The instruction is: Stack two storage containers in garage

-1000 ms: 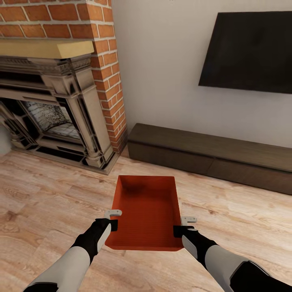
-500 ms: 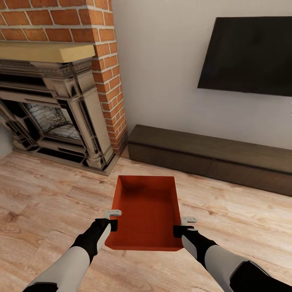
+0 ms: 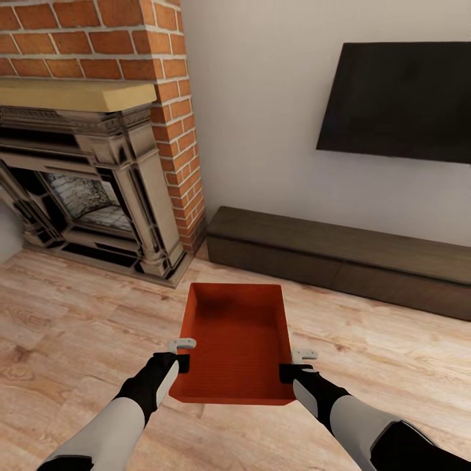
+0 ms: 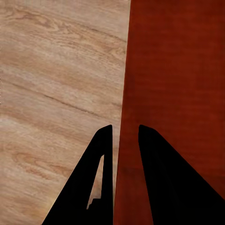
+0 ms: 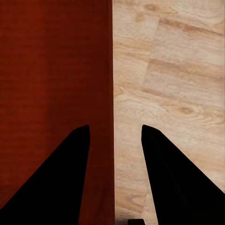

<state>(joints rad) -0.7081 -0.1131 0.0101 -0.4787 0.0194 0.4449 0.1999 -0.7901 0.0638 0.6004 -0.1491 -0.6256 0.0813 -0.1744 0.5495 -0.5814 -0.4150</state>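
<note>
Camera view shifted slightly; orange-red rectangular lidless bin (image 3: 237,340) unmoved between left pincer (image 3: 181,345) and right pincer (image 3: 302,356), each clamping a side wall.

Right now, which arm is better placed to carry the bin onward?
Neither alone: the left gripper and right gripper each straddle a side wall of the storage container; left fingers sit closer together.

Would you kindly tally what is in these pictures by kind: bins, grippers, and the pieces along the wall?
Orange-red bin: 1
Grippers: 2, the left gripper and the right gripper, one on each side wall of the bin
Brick fireplace: 1
Black wall TV: 1
Low dark cabinet: 1
Total: 6
</note>
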